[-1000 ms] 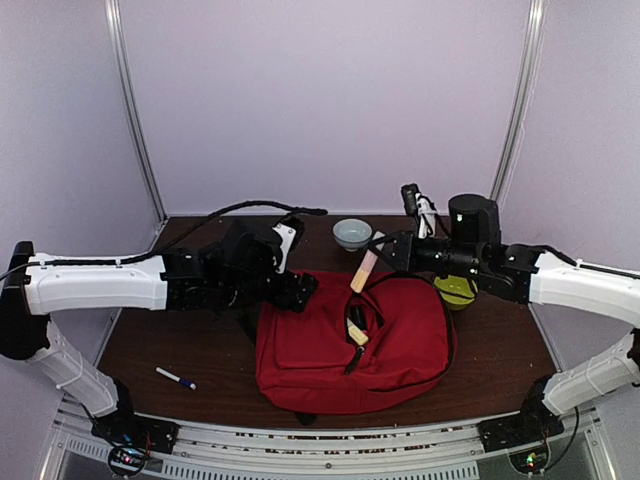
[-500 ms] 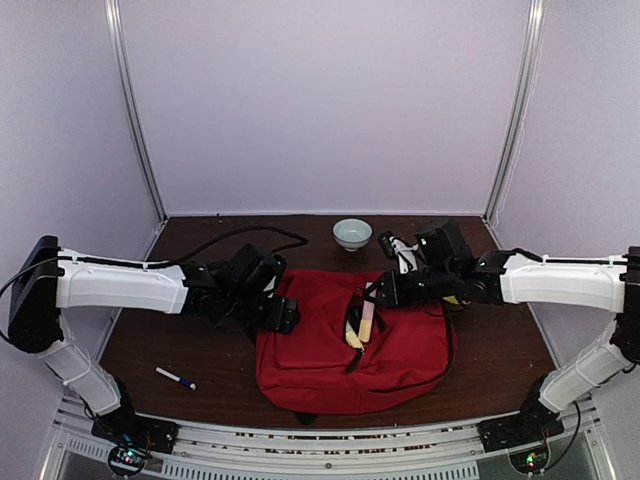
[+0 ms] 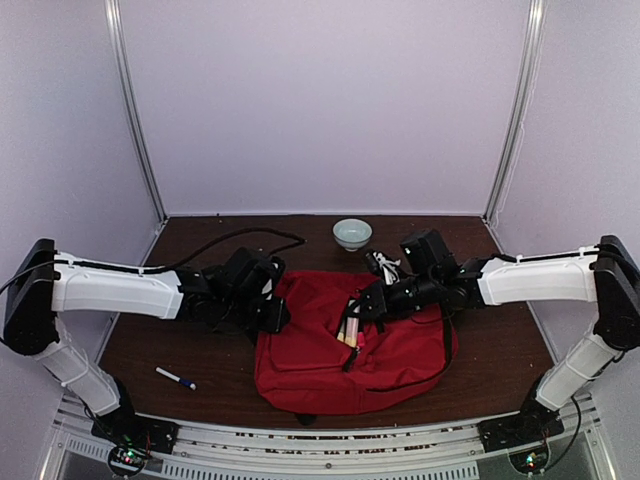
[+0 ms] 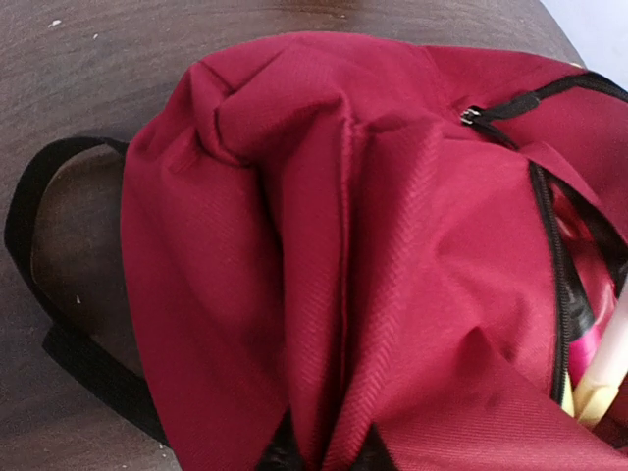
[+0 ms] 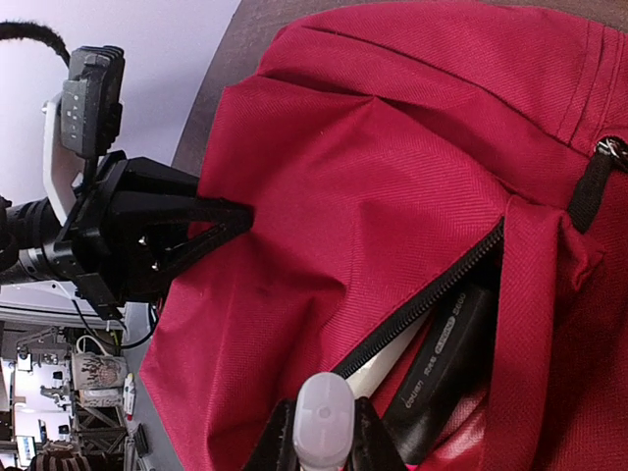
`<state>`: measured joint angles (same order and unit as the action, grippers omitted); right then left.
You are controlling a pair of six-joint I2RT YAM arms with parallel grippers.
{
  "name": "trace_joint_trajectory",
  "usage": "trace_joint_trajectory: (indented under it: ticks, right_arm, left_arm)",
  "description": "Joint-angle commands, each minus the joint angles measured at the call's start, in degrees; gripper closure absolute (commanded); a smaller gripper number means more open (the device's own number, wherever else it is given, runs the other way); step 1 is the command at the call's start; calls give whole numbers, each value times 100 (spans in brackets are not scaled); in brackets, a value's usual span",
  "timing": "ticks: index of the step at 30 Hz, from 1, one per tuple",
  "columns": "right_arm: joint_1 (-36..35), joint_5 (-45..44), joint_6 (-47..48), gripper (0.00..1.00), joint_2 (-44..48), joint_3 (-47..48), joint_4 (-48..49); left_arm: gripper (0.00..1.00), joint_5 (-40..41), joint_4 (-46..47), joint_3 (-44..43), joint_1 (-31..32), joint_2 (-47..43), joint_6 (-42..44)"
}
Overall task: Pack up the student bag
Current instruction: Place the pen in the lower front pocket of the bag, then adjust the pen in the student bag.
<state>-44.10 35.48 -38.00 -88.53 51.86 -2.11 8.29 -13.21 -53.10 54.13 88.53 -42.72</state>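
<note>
The red student bag (image 3: 385,360) lies in the middle of the table (image 3: 140,345) between my arms, my left gripper (image 3: 277,313) pinched on a fold of cloth at its left edge, my right gripper (image 5: 322,446) clamped on a white-capped stick (image 5: 322,417) at its open zipper (image 5: 432,294).

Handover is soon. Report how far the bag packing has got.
Done: bag unzipped, several items inside. In hand: left gripper pinches the bag's side; right gripper holds a stick in the opening. Left: likely the pen on the table; zipper is open.
</note>
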Motion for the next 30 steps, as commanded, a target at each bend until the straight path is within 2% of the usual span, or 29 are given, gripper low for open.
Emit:
trace_joint_trajectory:
  ticks: [1, 3, 6, 11, 15, 20, 25, 30]
  right_arm:
    - [-86, 339, -85, 95, 45, -194, -241]
    - [-87, 200, 68, 87, 113, -178, -482]
    - [-88, -259, 505, 70, 177, -55, -1068]
    - [-98, -1190, 1377, 56, 195, 461, -2422]
    - [-126, -1766, 1851, 47, 367, 888, -2976]
    - [-211, -2033, 2012, 48, 467, 1298, -3080]
    - [-306, -1194, 1449, 56, 285, 1115, -2087]
    - [-623, -934, 1256, 59, -262, 1265, -1923]
  left_arm:
    - [93, 102, 204, 93, 1, -194, -30]
    - [100, 106, 226, 105, 1, -261, -30]
    - [100, 139, 390, 189, 1, -407, -3]
    - [100, 186, 743, 354, 1, -590, 102]
    - [100, 145, 820, 358, 1, -585, 184]
    - [100, 113, 886, 365, 1, -574, 225]
    - [100, 96, 858, 347, 1, -544, 233]
    - [100, 85, 855, 361, 1, -531, 227]
